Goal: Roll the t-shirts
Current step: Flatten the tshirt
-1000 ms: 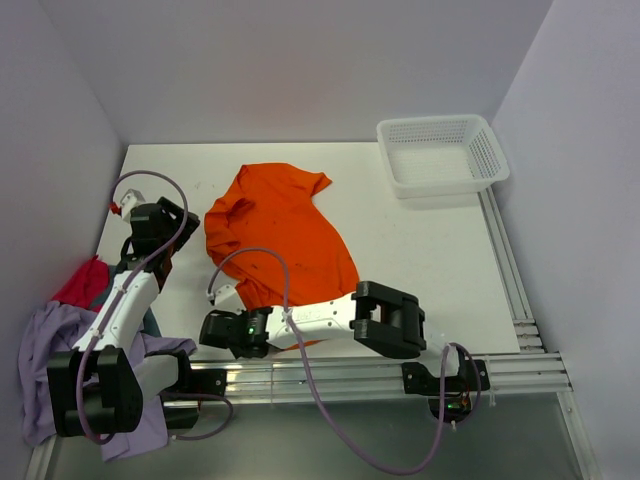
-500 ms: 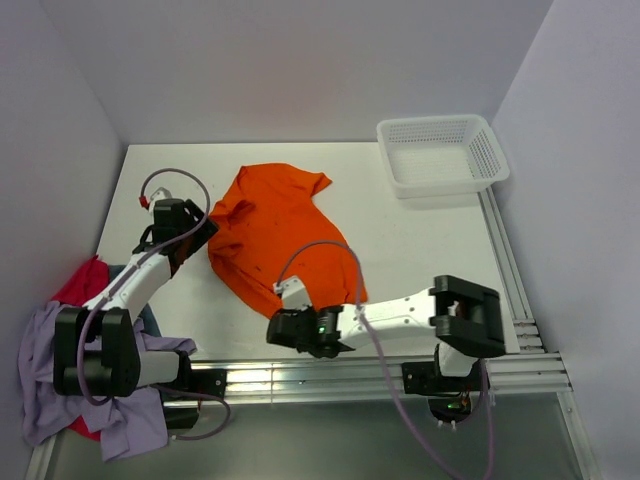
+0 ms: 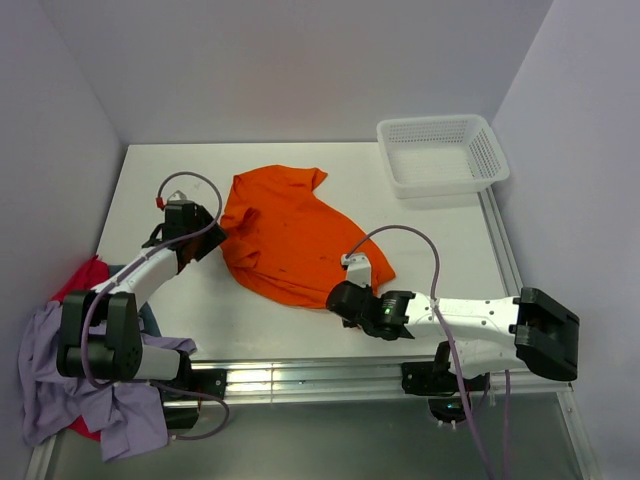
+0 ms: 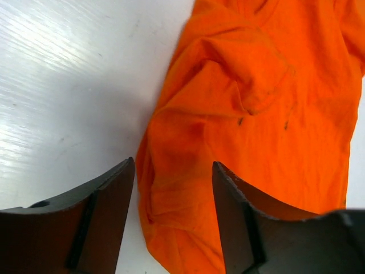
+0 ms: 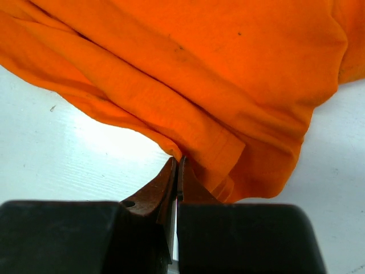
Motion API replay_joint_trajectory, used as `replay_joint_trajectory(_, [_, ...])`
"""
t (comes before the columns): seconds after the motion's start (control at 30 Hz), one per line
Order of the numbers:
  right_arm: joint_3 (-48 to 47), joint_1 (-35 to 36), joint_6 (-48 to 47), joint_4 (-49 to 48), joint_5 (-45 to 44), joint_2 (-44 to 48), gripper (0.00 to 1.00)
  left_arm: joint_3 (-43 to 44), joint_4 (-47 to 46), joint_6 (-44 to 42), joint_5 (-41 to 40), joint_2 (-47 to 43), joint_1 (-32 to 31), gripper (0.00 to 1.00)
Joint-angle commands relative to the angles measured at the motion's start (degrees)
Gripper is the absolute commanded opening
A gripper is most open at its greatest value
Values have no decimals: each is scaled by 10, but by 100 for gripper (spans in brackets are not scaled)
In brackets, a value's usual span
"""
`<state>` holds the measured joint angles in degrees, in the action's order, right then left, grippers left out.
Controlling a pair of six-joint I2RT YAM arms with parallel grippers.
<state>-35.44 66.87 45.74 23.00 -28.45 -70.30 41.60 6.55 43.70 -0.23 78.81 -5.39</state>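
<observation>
The right gripper [image 5: 177, 164] has its jaws pinched tight on the folded hem of the orange t-shirt [image 5: 188, 68], and the rest of the cloth spreads away ahead of them over the white bench [image 5: 74, 154]. The left gripper [image 4: 173, 166] stands with its jaws wide apart, straddling the shirt's rumpled edge (fabric lies between them, bare bench off their left side).
</observation>
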Motion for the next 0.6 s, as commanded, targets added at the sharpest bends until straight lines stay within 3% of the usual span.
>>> replay_joint_trajectory(0.0, [10, -4, -7, -35, -17, 1, 0, -1, -24, -13, 20, 4, -15, 60])
replay_joint_trajectory(0.23, [20, -4, -11, -68, -14, -20, 0, -17, -38, -13, 14, -13, -45, 50])
replay_joint_trajectory(0.57, [26, -4, -24, -92, -5, -16, 0, 19, 10, -27, -28, 34, -50, 54])
